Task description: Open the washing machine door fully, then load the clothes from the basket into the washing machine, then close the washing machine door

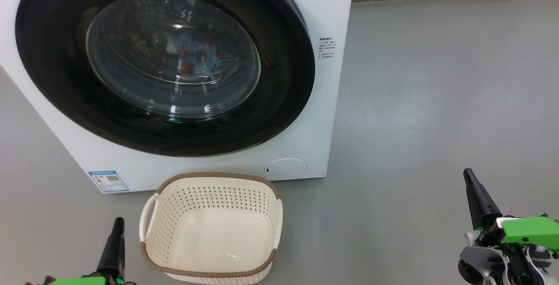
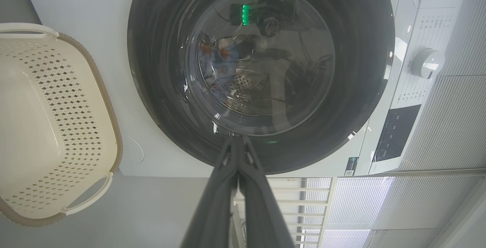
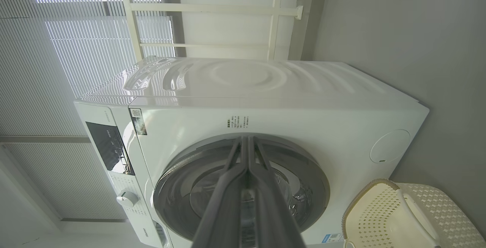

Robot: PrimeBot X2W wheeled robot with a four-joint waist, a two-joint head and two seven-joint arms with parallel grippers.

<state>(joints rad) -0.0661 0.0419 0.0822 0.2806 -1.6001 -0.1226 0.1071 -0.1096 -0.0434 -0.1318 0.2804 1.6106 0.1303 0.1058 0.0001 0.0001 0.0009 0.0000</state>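
The left tool (image 1: 118, 223) is squeezed shut and holds nothing. Its two dark fingers make one thin point. Most of it is cut off by the bottom of the head view. The right tool (image 1: 469, 175) is shut tight too, with nothing in it. Its green and grey wrist runs off the corner.

Just beside the left tool, on the side toward the right tool, sits the basket (image 1: 218, 174). It is cream with little holes and a brown rim, and its smooth bottom shows. Its near edge is cut off a little.

Past the tips of both tools stands the washing machine (image 1: 332, 14), big and white. Its top is cut off in the head view. The washing machine door (image 1: 166, 62) is closed against it. The door is round, shiny and black, with a bulging glass middle.

Behind the glass the clothes (image 1: 201, 58) are hard to make out. They look like blue cloth with orange-brown spots, blurred by shine.

The basket's far rim is close to the machine's bottom edge. I cannot tell if they touch. Wide grey floor (image 1: 436, 101) lies around the right tool, well apart from the basket and the machine.
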